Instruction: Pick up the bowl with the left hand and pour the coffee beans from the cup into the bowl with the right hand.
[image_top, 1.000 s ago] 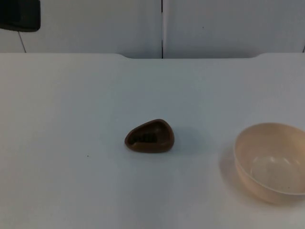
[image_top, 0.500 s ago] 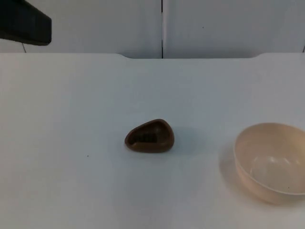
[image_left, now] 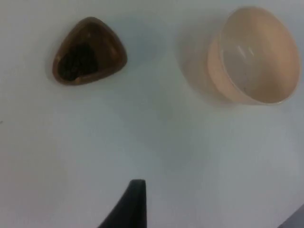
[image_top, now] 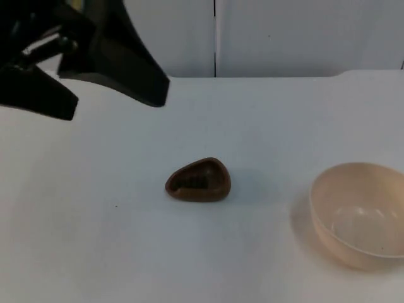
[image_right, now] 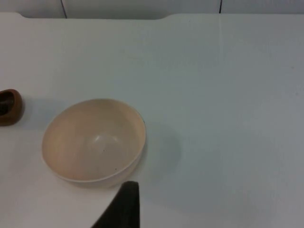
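In the top view the left gripper (image_top: 110, 101) reaches in over the far left part of the white counter (image_top: 265, 120), its two black fingers spread apart with nothing between them, one finger pointing toward the middle of the counter and the other nearer the left edge. The small brown cup (image_top: 198, 180) sits near the middle of the counter, a rounded-triangle shape with dark coffee beans (image_top: 197, 183) inside. The cream bowl (image_top: 358, 214) stands upright well to the right of the cup, close to the near right edge, and part of its rim runs past the picture's edge. The grey partition wall (image_top: 303, 35) closes off the far side. In the left wrist view the cup (image_left: 88, 50) and the bowl (image_left: 254, 54) both rest on the counter apart from each other, the beans (image_left: 80, 59) a dark heap in the cup, and one black fingertip (image_left: 135, 202) hangs above bare counter, touching neither. In the right wrist view the bowl (image_right: 92, 140) is empty and lies just ahead of the right arm's black fingertip (image_right: 124, 206); whether that gripper is apart or together cannot be told. The cup's edge (image_right: 10, 107) shows beside the bowl, separate from it.
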Tool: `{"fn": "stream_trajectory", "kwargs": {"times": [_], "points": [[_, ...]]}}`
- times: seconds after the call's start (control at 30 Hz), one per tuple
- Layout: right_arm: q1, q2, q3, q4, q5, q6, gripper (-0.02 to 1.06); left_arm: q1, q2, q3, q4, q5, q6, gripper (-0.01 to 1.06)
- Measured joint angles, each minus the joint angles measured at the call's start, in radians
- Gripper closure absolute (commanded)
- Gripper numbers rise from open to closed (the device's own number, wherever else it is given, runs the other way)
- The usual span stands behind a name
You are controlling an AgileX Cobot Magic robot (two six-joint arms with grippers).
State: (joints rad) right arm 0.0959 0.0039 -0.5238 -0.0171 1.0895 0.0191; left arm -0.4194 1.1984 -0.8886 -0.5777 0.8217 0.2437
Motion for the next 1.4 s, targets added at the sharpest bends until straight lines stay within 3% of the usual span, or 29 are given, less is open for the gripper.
{"fn": "stream_trajectory", "kwargs": {"times": [0.33,0.67,0.77,1.07,1.4], "points": [[0.0,0.0,0.0,0.0,0.0,-0.004,-0.01,-0.25,0.184,-0.049,0.022,-0.153,-0.11,0.06],[0.0,0.0,0.0,0.0,0.0,-0.004,-0.01,-0.402,0.4,-0.124,0.026,-0.256,-0.185,0.06],[0.0,0.0,0.0,0.0,0.0,-0.004,-0.01,-0.42,0.44,-0.153,0.026,-0.27,-0.2,0.06],[0.0,0.0,0.0,0.0,0.0,-0.005,-0.01,-0.44,0.601,-0.251,0.053,-0.349,-0.399,0.06],[0.0,0.0,0.0,0.0,0.0,-0.009,-0.01,-0.44,0.732,-0.297,0.376,-0.352,-0.805,0.06]]}}
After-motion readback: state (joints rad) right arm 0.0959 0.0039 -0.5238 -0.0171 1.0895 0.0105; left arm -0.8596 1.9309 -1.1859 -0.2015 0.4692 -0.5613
